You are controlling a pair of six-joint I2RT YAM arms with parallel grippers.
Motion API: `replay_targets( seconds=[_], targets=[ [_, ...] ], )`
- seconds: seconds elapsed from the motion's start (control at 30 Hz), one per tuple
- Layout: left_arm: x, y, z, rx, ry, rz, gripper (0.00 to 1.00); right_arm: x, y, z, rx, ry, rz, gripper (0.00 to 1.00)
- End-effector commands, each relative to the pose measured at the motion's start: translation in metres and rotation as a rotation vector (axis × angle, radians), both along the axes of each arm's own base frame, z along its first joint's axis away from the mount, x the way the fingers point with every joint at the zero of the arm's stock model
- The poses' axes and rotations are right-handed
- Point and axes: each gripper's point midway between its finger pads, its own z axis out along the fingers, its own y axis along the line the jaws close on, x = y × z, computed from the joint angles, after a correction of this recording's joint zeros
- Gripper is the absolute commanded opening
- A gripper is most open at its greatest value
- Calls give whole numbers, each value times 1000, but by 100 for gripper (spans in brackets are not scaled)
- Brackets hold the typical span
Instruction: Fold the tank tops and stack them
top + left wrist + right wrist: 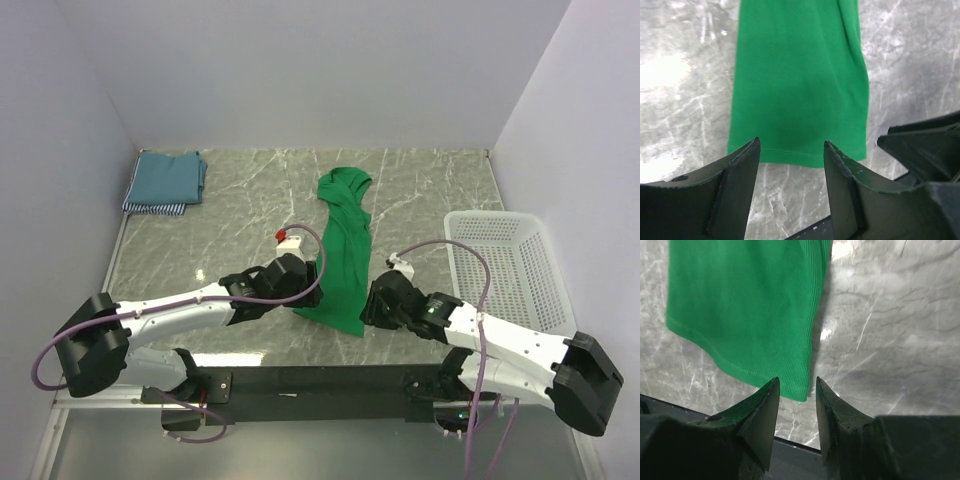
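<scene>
Over green tank top (345, 255) hem, left end effector (791, 143) and right end effector (797, 380) gape, seemingly empty

A grey marble-patterned table top (250, 190) with pale veins forms the base of a three-sided booth. Plain pale walls close it in: the far wall (320, 70), the left wall (50, 150) and the right wall (590, 110). Soft light leaves bright glare patches (662, 75) on the near part of the stone. A black rail (320, 381) runs along the near edge.
</scene>
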Motion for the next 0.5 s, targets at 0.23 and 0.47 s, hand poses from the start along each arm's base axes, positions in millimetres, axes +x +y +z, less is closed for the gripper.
replay_targets(
  seconds=[0.23,0.47],
  targets=[
    [15,12,15,-8,-49,88,60,-5,24,-21,2,28,-36,43],
    [16,26,13,-22,-44,107,60,-9,20,-30,-34,39,-57,42]
  ],
)
